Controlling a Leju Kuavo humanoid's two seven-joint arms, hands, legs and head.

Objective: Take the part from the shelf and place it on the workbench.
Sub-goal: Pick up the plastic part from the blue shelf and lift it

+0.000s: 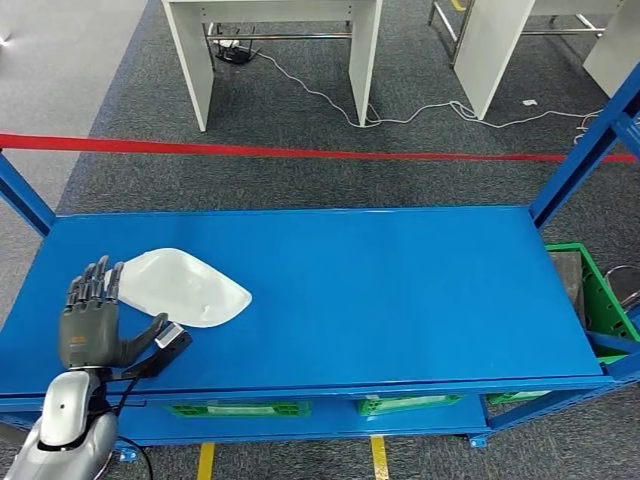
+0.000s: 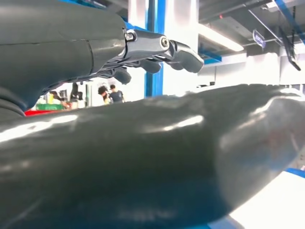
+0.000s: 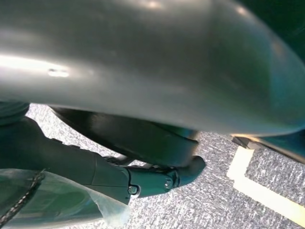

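The part (image 1: 181, 285), a flat white piece in a clear bag, lies on the left of the blue shelf top (image 1: 377, 290). My left hand (image 1: 90, 320) hovers at its near-left end with fingers spread and holds nothing. Its thumb reaches out beside the black camera mount with a white label (image 1: 172, 342) fixed to my left arm. In the left wrist view the fingers (image 2: 172, 50) are stretched out, and the white part (image 2: 284, 200) shows past the thumb. My right hand (image 3: 158, 176) hangs over grey carpet, its fingers loosely extended around nothing. A clear plastic film (image 3: 54, 205) lies by its wrist.
Blue uprights (image 1: 581, 160) stand at the shelf's corners. A green crate (image 1: 600, 300) sits to the right, and green bins (image 1: 241, 408) sit on the level below. White table legs (image 1: 362, 60), cables and a red barrier tape (image 1: 302, 153) lie beyond the shelf.
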